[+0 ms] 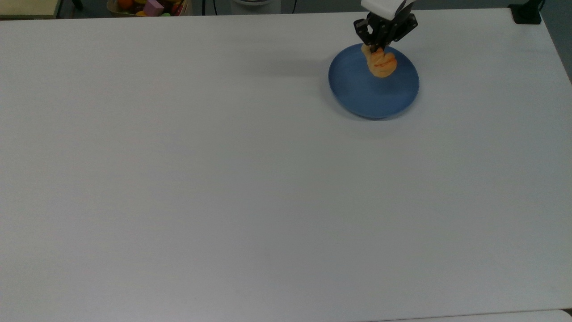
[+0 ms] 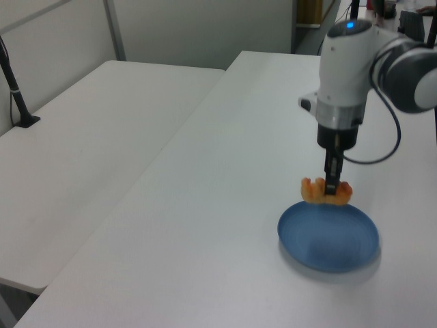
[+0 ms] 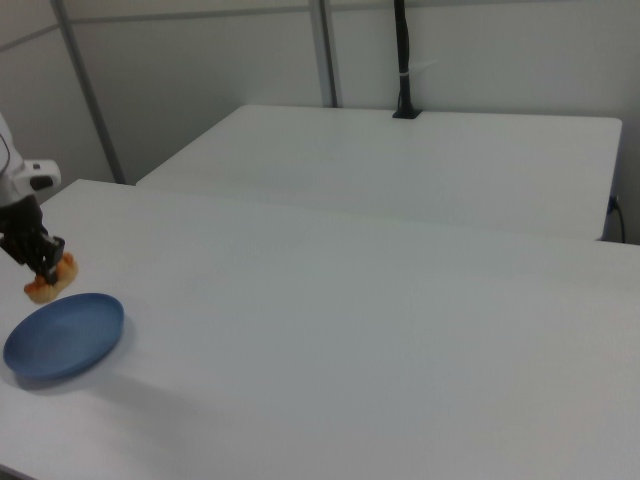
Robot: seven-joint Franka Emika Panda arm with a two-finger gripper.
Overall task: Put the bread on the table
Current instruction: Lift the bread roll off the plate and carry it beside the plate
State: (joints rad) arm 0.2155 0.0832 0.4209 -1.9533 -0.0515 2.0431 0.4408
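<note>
The gripper (image 2: 332, 193), jaws clamped on the small golden-orange braided bun (image 2: 326, 192), holds it clear above the round blue plate (image 2: 328, 236), likely for carrying to the white bench (image 1: 223, 179).

Golden-orange lumpy bread (image 2: 326, 192) held aloft, blue plate beneath

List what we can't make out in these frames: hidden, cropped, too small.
- Arm above the pincer: cut off by the top view's upper edge.
- Part of the bread that the pincer grips: covered by the fingers in the left view.
- Arm in the right view: cropped at the right view's left edge.
- Coloured items beyond the table: cropped by the top view's upper edge, too small to identify.
- Blue plate underside: hidden throughout.
</note>
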